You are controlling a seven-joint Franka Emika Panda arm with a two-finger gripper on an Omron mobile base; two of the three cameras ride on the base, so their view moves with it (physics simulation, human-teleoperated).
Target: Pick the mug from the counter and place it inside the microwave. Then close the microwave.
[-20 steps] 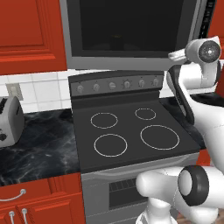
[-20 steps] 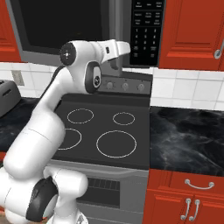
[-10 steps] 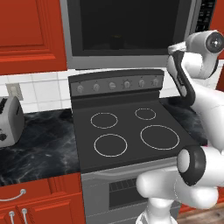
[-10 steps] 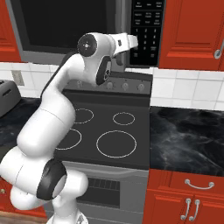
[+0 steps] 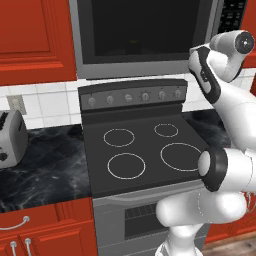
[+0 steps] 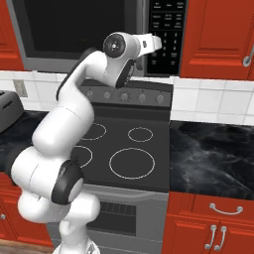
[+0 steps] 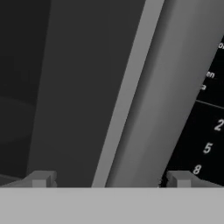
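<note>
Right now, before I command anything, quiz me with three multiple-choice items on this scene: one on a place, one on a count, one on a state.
1. The toaster stands:
A. left of the stovetop
B. right of it
C. on it

2. White burner rings on the stovetop:
A. two
B. four
C. six

3. The gripper's jaws at the microwave handle are:
A. open, handle between the fingertips
B. shut on the handle
C. shut on a mug

Answers: 1 A, it sits on the counter at far left. 2 B, four rings show. 3 A, fingertips stand wide apart.
</note>
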